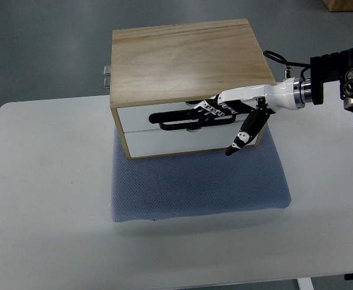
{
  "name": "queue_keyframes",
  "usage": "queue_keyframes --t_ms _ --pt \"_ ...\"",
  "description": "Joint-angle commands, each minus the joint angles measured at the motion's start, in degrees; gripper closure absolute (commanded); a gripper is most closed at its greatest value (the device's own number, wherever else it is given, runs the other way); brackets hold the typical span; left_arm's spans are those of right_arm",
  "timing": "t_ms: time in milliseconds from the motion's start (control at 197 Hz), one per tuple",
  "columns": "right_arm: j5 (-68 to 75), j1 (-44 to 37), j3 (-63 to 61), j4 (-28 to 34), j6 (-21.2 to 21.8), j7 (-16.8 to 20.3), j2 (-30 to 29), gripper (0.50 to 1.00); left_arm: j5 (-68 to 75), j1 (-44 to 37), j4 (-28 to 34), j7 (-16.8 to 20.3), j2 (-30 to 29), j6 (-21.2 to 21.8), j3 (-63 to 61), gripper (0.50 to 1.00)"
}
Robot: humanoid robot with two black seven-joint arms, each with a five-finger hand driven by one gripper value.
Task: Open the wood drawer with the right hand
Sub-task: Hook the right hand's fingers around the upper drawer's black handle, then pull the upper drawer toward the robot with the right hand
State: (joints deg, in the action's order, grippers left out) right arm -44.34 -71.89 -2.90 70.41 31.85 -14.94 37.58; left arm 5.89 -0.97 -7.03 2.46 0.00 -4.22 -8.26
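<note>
From where I stand, the white table (pixel 43 199) is the largest thing here, one of it, and everything else sits toward its far half. On it lies a single blue-grey mat (pixel 194 187), soft and slightly padded by the look of it, and on the back part of that mat stands the one wooden cabinet (pixel 182 57). The cabinet looks stiff and fairly solid, likely heavy enough to stay put under a gentle pull, though the cushioned mat beneath could let it creep forward.

Its front shows two white drawer faces, stacked: an upper drawer (pixel 146 118) and a lower drawer (pixel 170 142). Both appear closed, flush with the wooden frame. The faces look smooth and probably slippery, so the place to take hold is the handle on the upper face; it is mostly hidden behind the fingers, so I cannot judge its shape.

One robot hand is in view, the right hand (pixel 225 115), reaching in from the cabinet's right side. Its dark fingers (pixel 182 121) are at the upper drawer's handle, the thumb hanging down over the lower face. Whether they have hooked the handle I cannot tell. No left hand shows.
</note>
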Motion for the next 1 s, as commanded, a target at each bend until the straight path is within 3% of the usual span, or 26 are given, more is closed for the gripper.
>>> queue_keyframes --t_ms 0,613,993 --pt "0.0 0.3 0.0 0.0 0.0 0.0 0.0 0.556 0.0 0.0 0.0 0.0 0.0 0.0 0.0 0.500" --pt "0.1 0.4 0.4 1.7 0.8 0.6 0.1 0.556 0.0 0.0 0.0 0.0 0.0 0.0 0.0 0.500" --pt "0.2 0.1 1.7 7.3 0.8 1.6 2.6 0.556 0.0 0.0 0.0 0.0 0.0 0.0 0.0 0.500"
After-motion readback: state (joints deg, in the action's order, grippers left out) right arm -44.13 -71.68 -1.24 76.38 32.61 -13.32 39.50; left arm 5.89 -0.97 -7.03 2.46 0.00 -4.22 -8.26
